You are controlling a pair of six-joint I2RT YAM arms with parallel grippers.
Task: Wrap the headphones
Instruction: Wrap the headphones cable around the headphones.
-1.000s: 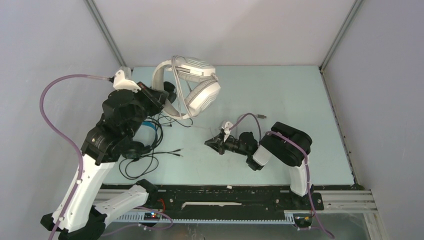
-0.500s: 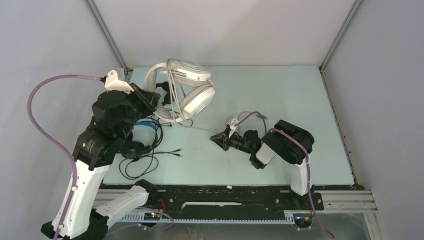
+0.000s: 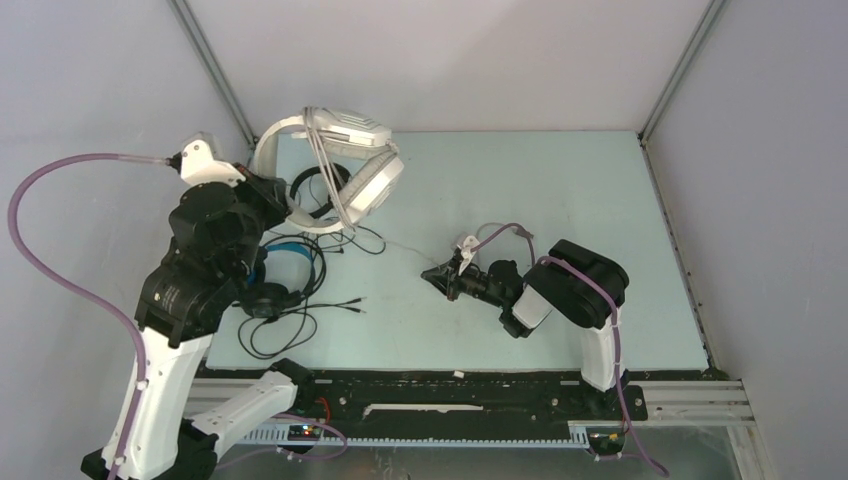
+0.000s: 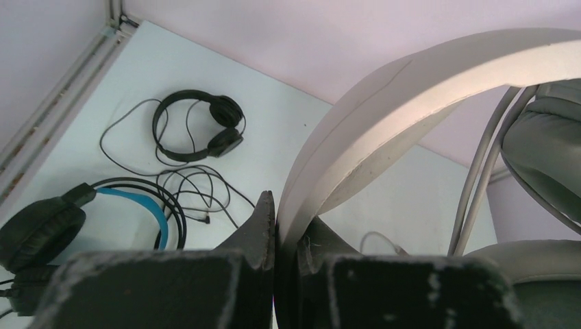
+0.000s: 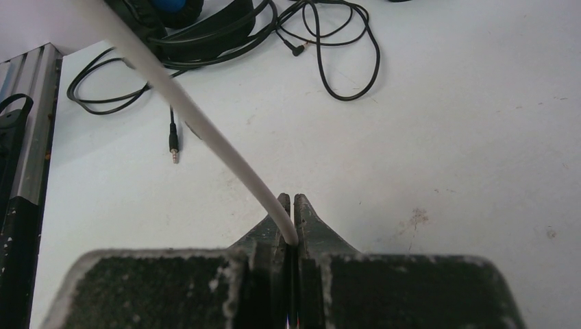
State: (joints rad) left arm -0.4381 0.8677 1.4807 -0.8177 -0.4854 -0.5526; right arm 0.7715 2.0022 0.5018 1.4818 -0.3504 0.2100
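Grey walls box in a pale bench (image 3: pixel 560 200). At far left the left pincer (image 4: pixel 282 218) is clenched on the band of the white headset (image 3: pixel 350 180) and holds it raised, while the slim black headset (image 4: pixel 199 123) and the blue-lined black headset (image 3: pixel 285 275) lie on the bench below. Mid-bench, the right pincer (image 5: pixel 288 203) grips the pale cable (image 5: pixel 205 130), drawn taut; winding seems under way, and the next move calls for looping that cable round the white headset without slack.

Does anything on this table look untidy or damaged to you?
The black headsets' cables sprawl in loose, overlapping loops at the left. The raised white headset shows a thin line across its headband; crack or seam, I cannot tell.
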